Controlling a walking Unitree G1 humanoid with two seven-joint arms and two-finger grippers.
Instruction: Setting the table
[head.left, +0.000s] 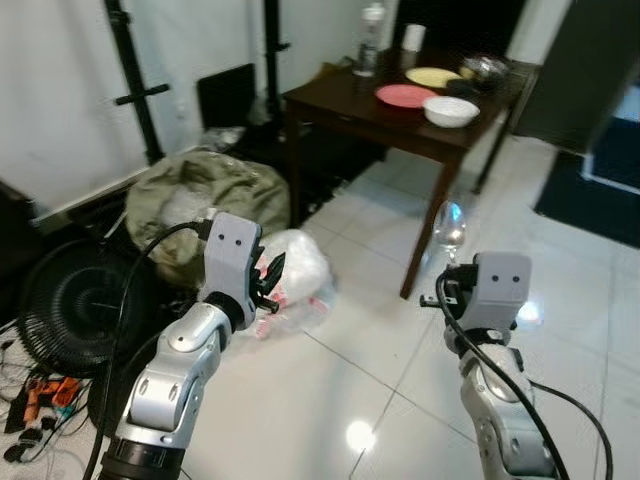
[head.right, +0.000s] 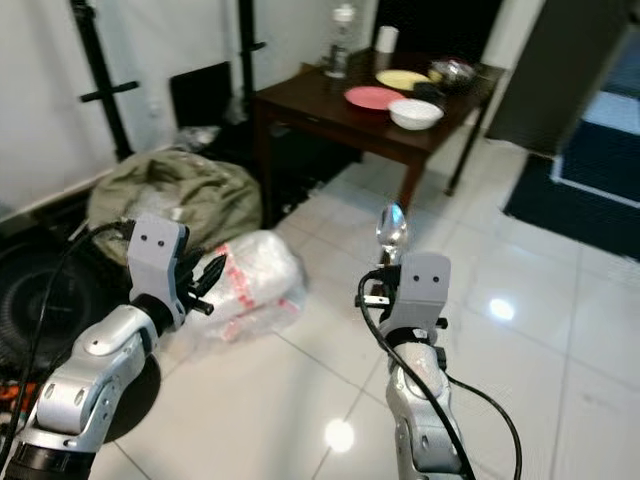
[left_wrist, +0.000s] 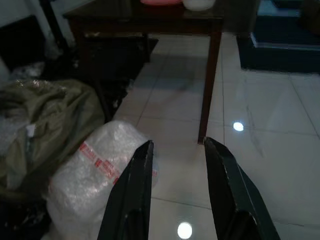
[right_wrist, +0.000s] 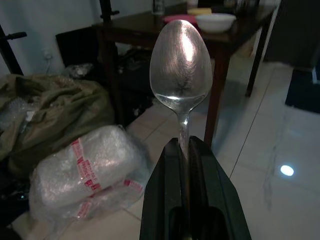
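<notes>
The spoon's (right_wrist: 181, 65) handle disappears between the right gripper's (right_wrist: 188, 150) closed fingers at lower centre. At top, the dark table's (head.left: 400, 125) far dishes include a pink plate, a yellow plate and a white bowl.

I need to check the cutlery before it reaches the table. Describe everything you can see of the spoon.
The spoon looks like polished metal, silver and shiny, with an oval bowl and a thin neck. It stands upright, bowl at the top, its handle clamped between the two black fingers of the right tool, which hide the rest of it. It is held in the air above the tiled floor, some way short of the dark table. Nothing else touches it.
</notes>
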